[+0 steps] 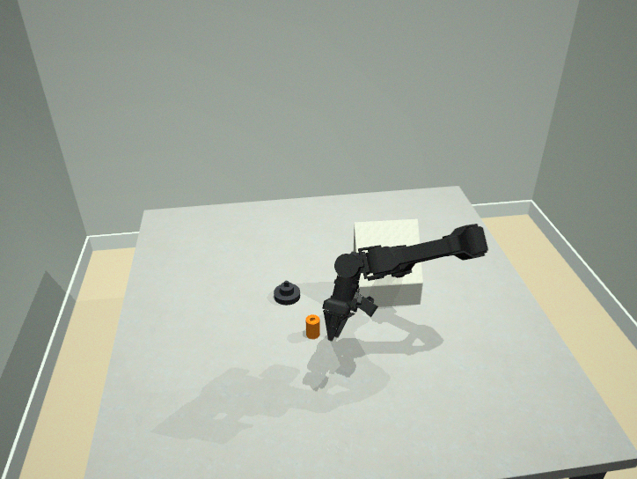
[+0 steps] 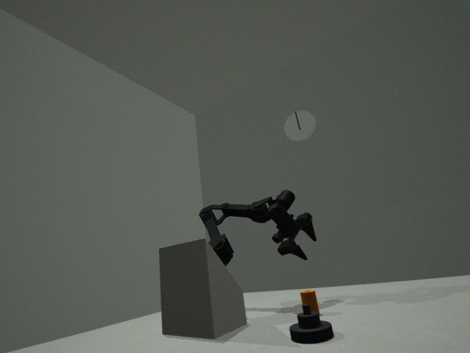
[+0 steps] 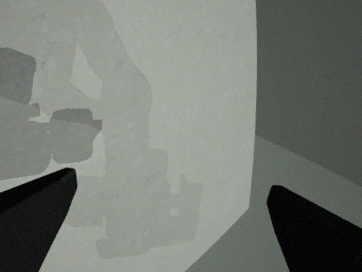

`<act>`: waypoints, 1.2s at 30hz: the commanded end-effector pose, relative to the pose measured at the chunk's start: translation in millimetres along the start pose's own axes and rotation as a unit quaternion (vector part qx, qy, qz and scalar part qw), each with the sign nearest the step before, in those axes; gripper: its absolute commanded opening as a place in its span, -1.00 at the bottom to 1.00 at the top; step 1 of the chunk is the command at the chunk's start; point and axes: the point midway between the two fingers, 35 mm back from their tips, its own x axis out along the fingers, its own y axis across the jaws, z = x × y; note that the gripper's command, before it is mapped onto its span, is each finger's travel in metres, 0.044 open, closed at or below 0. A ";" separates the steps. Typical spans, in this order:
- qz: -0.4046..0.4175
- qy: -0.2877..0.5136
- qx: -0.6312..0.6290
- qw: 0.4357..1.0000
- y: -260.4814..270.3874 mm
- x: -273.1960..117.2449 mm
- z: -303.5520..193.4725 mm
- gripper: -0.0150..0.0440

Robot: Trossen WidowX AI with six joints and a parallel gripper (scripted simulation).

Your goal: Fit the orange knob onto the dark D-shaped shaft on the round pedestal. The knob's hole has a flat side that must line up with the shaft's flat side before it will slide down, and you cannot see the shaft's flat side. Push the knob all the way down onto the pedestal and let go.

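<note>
Grey walls, pale tabletop (image 1: 231, 411) (image 2: 398, 311). Gripper (image 1: 333, 337) (image 2: 311, 250) (image 3: 175, 188) spread wide, nothing grasped, pitched downward above table level on a bent arm. Orange knob (image 1: 312, 327) (image 2: 309, 302) stands upright, off the round pedestal (image 1: 287, 295) (image 2: 311, 331). Pick-up approach apparently under way; fingers should be centred over knob, then lowered.

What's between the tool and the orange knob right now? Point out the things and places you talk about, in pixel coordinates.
Only air: the exterior view shows the open tool (image 1: 332, 337) (image 2: 311, 250) raised above the orange knob (image 1: 312, 327) (image 2: 312, 303), nothing in the gap. The wrist view doesn't show the knob.
</note>
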 end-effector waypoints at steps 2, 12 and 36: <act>0.071 0.141 0.491 0.857 47.2 -9.0 -73.9 1.00; 0.099 0.289 0.879 0.365 118.7 -41.6 -105.4 1.00; 0.096 0.328 0.925 0.165 150.3 -36.5 -104.4 1.00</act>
